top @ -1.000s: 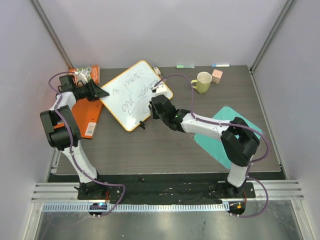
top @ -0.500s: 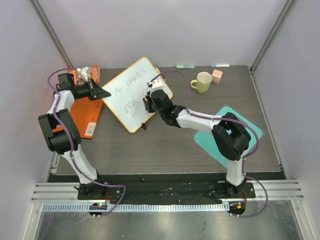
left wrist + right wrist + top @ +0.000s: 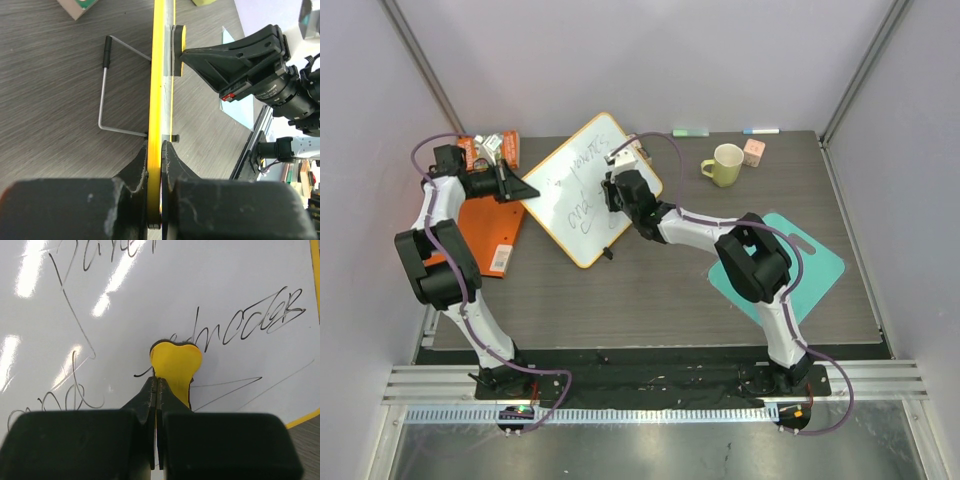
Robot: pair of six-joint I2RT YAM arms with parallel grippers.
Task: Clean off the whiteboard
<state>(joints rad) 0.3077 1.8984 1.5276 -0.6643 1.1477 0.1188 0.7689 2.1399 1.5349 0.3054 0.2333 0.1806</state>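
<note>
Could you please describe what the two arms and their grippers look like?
The left arm and right arm have white links with chunky black joints, and a thin purple cable loops loosely along each. The left gripper and right gripper are matte black, with broad, wedge-shaped fingers tapering to the tips.

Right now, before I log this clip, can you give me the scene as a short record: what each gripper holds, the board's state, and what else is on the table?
left gripper: shut on one edge of the whiteboard
right gripper: shut on a yellow eraser, set against the board face
board state: dark handwriting covers much of it
other items: yellow-green mug, pink block, teal cutting board, orange folder
task state: writing not yet erased
</note>
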